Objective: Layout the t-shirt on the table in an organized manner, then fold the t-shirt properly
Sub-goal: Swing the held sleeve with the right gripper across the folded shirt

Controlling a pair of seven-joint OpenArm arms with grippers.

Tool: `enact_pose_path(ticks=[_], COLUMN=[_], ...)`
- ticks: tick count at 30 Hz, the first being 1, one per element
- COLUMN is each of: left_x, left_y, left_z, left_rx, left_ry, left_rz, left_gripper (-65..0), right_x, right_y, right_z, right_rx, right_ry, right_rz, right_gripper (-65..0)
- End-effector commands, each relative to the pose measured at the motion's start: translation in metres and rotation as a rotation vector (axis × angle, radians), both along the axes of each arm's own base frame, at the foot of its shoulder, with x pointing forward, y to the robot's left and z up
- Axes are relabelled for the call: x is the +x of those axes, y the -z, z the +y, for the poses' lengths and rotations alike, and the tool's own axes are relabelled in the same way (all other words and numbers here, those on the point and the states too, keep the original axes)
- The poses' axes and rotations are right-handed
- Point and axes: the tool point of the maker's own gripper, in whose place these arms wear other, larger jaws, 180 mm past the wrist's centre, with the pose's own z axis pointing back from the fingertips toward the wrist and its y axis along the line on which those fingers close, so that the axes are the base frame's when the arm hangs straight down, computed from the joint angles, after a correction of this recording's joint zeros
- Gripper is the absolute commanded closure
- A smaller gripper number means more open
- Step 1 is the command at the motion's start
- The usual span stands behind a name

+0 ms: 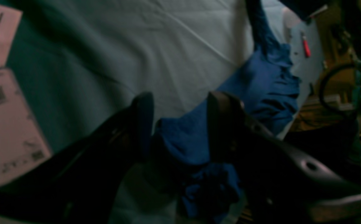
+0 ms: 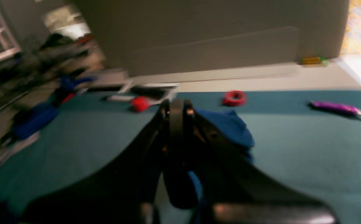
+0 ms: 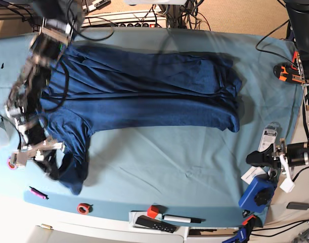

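T-shirt: large dark blue heathered knit t-shirt (image 3: 144, 96), spread across upper half of base view, sleeve hanging to lower left.
Handling: soft, light, wrinkly; likely sags, so better take hem or shoulder corners.
Worktop: wide flat light teal cloth-covered worktop (image 3: 169, 162).
Right hand (image 2: 177, 109): narrow, pinching blue fabric.
Left hand (image 1: 180, 124): wide, nothing between jaws, empty.

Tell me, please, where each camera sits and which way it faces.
Left wrist: on the left arm, looking past the open left gripper across the table.
Right wrist: on the right arm, looking along the table past the right gripper, shut on the t-shirt.
Base: overhead, looking straight down; both grippers show at the sides.
Shared: right wrist and base both show the t-shirt and the red ring.
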Motion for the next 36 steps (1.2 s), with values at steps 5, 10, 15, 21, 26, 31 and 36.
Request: enact_pose_path(ticks=[5, 10, 15, 21, 26, 31, 36], left_x=[0.012, 0.012, 0.012, 0.011, 0.011, 0.011, 0.011], left_y=[-0.024, -0.024, -0.024, -0.022, -0.022, -0.022, -0.022], left_z=[0.006, 0.006, 0.004, 0.003, 0.003, 0.003, 0.003], left_rx=[-0.016, -0.016, -0.018, -0.02, -0.02, -0.02, -0.02], left_ry=[-0.017, -0.018, -0.015, -0.014, -0.014, -0.014, -0.014], left_rz=[-0.065, -0.065, -0.065, -0.06, -0.06, -0.06, -0.06], left_gripper=[-29.4, -29.4, -29.4, -29.4, -29.4, -29.4, -29.4], right_x=[-0.057, -0.121, -0.156, -0.184, -0.207, -0.22, -0.233], right_y=[-0.044, -0.05, -0.02, -0.002, -0.002, -0.001, 0.005], right_z=[0.042, 0.085, 0.1, 0.119, 0.149, 0.191, 0.237], right_rx=[-0.126, -0.254, -0.213, -0.055, 0.124, 0.211, 0.193], right_ry=[-0.105, -0.201, -0.271, -0.345, -0.464, -0.592, -0.707], right_rz=[-0.109, -0.105, 0.023, 0.115, 0.163, 0.184, 0.188], right_gripper=[0.0, 0.0, 0.0, 0.0, 0.0, 0.0, 0.0])
